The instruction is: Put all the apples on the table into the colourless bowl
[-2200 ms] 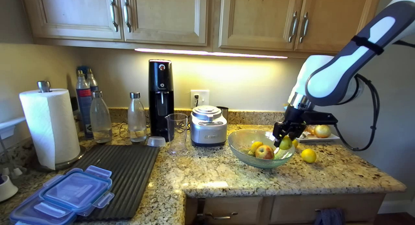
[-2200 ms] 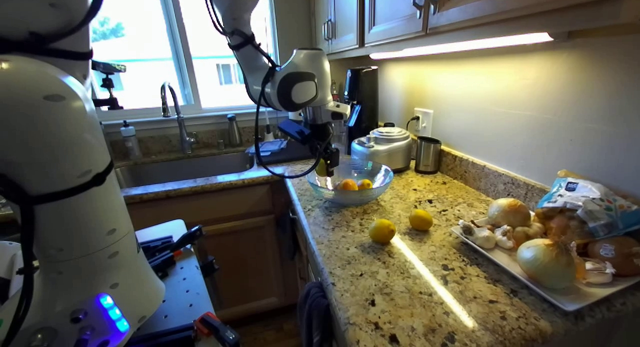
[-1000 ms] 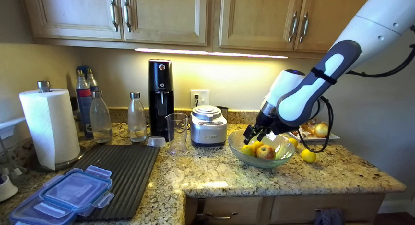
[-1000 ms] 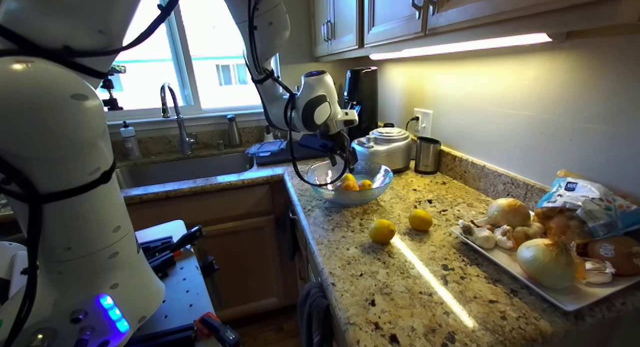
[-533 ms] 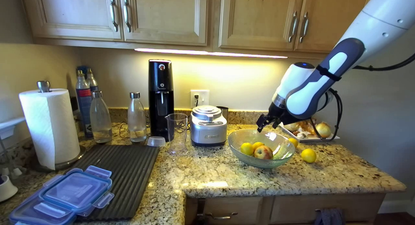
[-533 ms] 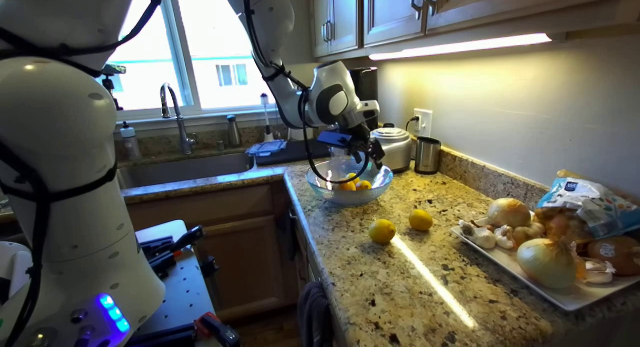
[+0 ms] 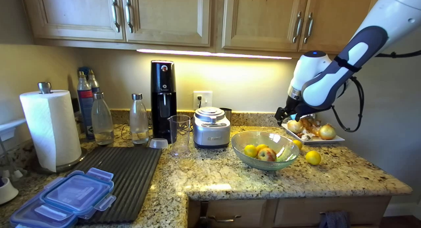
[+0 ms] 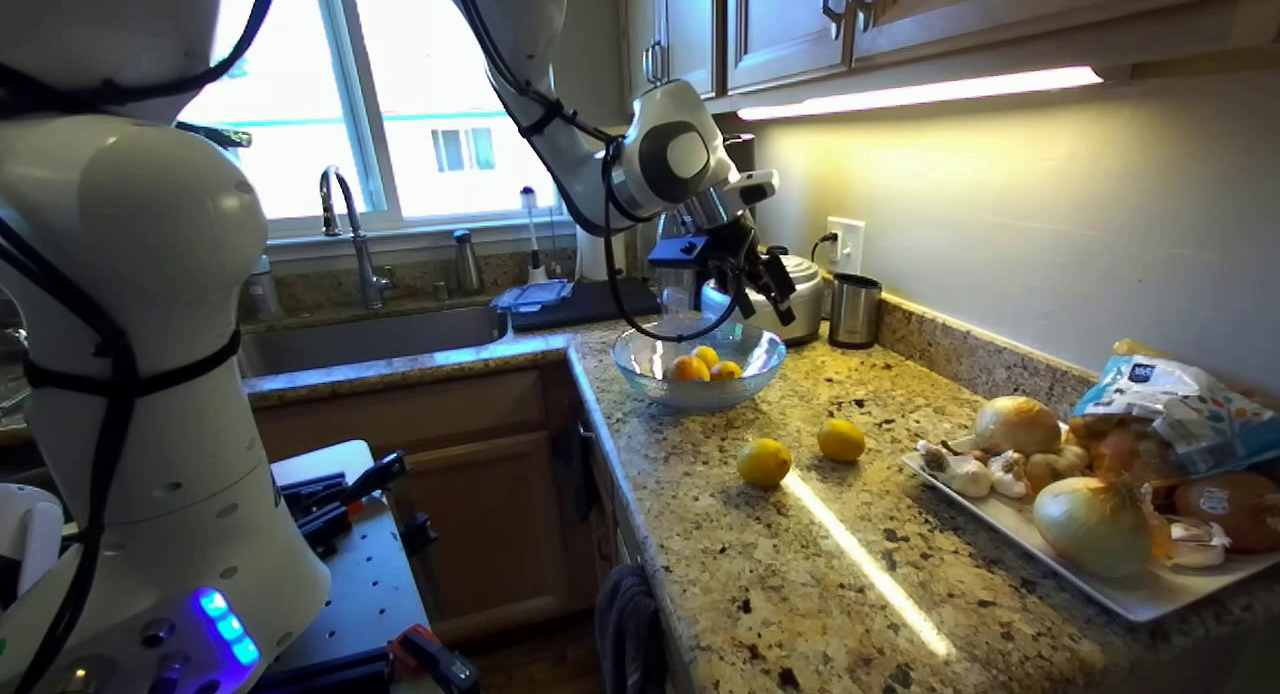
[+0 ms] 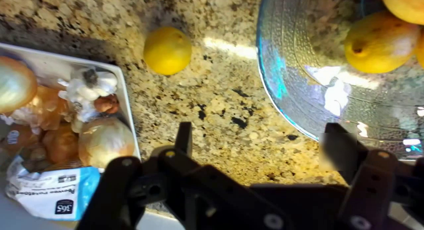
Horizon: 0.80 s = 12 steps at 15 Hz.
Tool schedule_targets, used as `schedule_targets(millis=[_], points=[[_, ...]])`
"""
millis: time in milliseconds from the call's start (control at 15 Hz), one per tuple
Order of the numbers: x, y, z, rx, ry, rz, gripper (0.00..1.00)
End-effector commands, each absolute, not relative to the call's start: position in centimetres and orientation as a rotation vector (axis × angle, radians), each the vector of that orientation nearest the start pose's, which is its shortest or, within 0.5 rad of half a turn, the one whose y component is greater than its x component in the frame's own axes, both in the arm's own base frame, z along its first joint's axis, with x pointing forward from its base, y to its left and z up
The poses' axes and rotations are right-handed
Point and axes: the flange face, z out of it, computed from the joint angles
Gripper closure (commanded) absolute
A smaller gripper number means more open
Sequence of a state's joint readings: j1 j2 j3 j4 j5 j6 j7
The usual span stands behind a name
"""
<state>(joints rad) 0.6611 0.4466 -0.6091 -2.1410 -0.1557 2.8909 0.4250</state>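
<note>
Two yellow apples rest on the speckled granite table [image 7: 213, 178]: a nearer apple [image 7: 313, 158] and another apple [image 7: 297, 143] partly behind the bowl's rim. In the wrist view a single table apple [image 9: 167, 51] shows, left of the bowl. The colourless bowl [image 7: 263, 165] holds a red-and-yellow apple [image 7: 266, 154], a yellow apple [image 7: 250, 150] and an orange-yellow fruit [image 7: 261, 147]. My gripper [image 9: 258, 124] stands open, nothing between its fingers. It hangs above the countertop, between bowl and plate, its right fingertip overlapping the glass rim from above.
A white plate [image 8: 1015, 519] with onions and garlic lies beyond the loose apples, a potato bag [image 8: 1180, 404] behind it. Left of the bowl, in an exterior view, stand a silver cooker [image 7: 212, 134] and a clear jug [image 7: 180, 136]. A steel cup [image 8: 856, 309] is near the wall.
Earlier my gripper held a yellow-green apple at the bowl. It has let go, that apple lies inside, and the gripper has risen and moved away toward the plate.
</note>
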Motion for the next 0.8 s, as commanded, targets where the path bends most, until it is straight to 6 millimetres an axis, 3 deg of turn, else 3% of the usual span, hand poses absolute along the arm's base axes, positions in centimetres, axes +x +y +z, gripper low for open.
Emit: schedule_targets(millis=[0, 400, 533, 600, 733], points=[[57.7, 2.8, 28.0, -3.316, 0.365, -0.585, 0.0], [55.8, -3.8, 29.3, -3.28, 0.647, -0.414, 0.0], [55.3, -5.9, 28.7, -3.26, 0.732, -0.34, 0.0], [57.0, -5.0, 28.3, -3.301, 0.648, -0.408, 0.0], [56.6, -6.5, 28.1, -3.287, 0.697, -0.377, 0.0]])
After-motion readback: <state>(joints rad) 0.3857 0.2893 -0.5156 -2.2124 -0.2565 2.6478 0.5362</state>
